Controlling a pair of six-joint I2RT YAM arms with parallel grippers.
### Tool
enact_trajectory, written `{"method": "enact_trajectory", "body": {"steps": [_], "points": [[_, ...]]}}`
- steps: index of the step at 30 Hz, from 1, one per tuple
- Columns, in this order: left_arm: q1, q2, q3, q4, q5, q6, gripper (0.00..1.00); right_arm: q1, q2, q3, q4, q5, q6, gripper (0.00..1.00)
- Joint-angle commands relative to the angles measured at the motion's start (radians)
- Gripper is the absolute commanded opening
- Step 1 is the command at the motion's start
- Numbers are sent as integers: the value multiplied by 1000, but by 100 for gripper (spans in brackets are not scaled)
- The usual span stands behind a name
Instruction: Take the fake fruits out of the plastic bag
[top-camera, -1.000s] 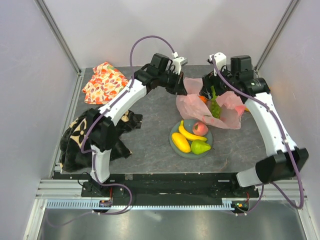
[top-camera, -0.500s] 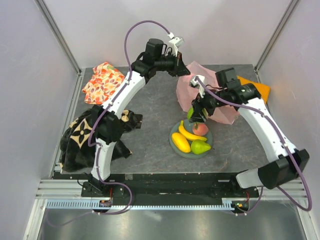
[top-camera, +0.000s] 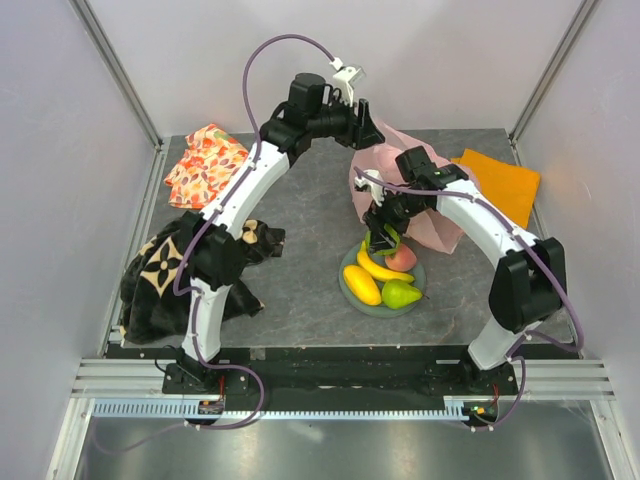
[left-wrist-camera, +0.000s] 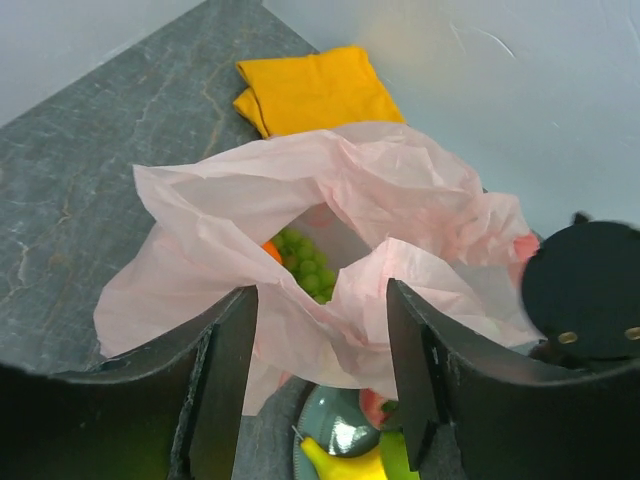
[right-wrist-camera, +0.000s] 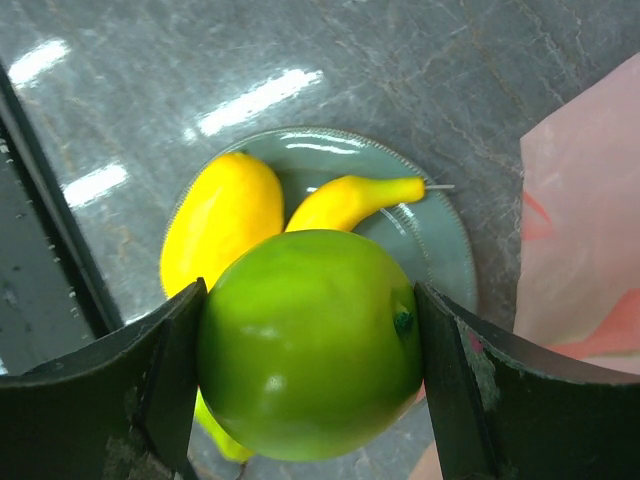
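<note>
The pink plastic bag (top-camera: 445, 218) lies at the back right, its mouth open in the left wrist view (left-wrist-camera: 330, 180); green grapes (left-wrist-camera: 305, 262) and an orange (left-wrist-camera: 270, 250) show inside. My left gripper (top-camera: 365, 130) (left-wrist-camera: 320, 290) hovers open above the bag's rim. My right gripper (top-camera: 383, 238) (right-wrist-camera: 310, 300) is shut on a green apple (top-camera: 385, 240) (right-wrist-camera: 310, 340), just over the grey plate (top-camera: 348, 268) (right-wrist-camera: 440, 250). On the plate lie a banana (top-camera: 380, 268), a mango (top-camera: 361, 285), a pear (top-camera: 400, 294) and a peach (top-camera: 402, 258).
An orange cloth (top-camera: 500, 180) (left-wrist-camera: 315, 90) lies behind the bag at the back right. A floral fabric (top-camera: 208, 165) sits at the back left. A black patterned bag (top-camera: 175, 270) lies by the left arm. Walls enclose the table.
My right gripper carried the green apple out of the bag to just above the plate. My left gripper opened, letting go of the bag's rim.
</note>
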Motion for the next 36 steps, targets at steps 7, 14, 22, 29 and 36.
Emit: {"method": "enact_trajectory", "body": {"steps": [7,14,22,29,36], "points": [[-1,-105,-26,20,-46,16,63,40,108,9,119,85,8,48],[-1,-111,-34,22,-41,13,63,49,153,-14,134,141,21,50],[-1,-119,-52,20,-32,8,63,49,191,-8,182,184,75,53],[-1,-116,-51,20,-32,7,63,51,226,7,153,191,98,63],[-1,-108,-49,22,-23,2,63,52,233,15,148,190,120,80]]}}
